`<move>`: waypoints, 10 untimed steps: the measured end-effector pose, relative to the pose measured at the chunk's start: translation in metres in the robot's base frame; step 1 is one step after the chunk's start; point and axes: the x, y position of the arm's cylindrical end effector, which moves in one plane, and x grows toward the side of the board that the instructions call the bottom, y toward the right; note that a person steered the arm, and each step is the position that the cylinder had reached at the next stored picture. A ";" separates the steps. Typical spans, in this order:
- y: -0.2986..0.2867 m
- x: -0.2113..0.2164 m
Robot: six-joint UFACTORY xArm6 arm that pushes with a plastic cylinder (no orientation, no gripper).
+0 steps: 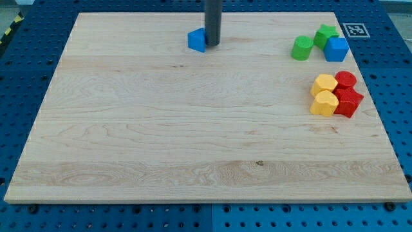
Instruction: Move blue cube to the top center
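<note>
A blue triangular block (196, 40) sits near the view's top centre of the wooden board (193, 142). My tip (212, 44) stands right against the block's right side, and the dark rod rises from it out of the view's top. A second blue block (336, 49) lies at the view's top right.
At the view's top right a green cylinder (301, 48) and a green star-shaped block (326, 33) lie beside the second blue block. Below them two yellow blocks (324, 94) and two red blocks (347, 94) cluster near the board's right edge.
</note>
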 end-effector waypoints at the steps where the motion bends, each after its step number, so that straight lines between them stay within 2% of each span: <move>1: 0.016 -0.022; 2: 0.071 -0.087; 3: 0.102 -0.100; 5: 0.328 -0.091; 6: 0.347 -0.084; 8: 0.340 0.004; 9: 0.319 0.052; 10: 0.256 0.088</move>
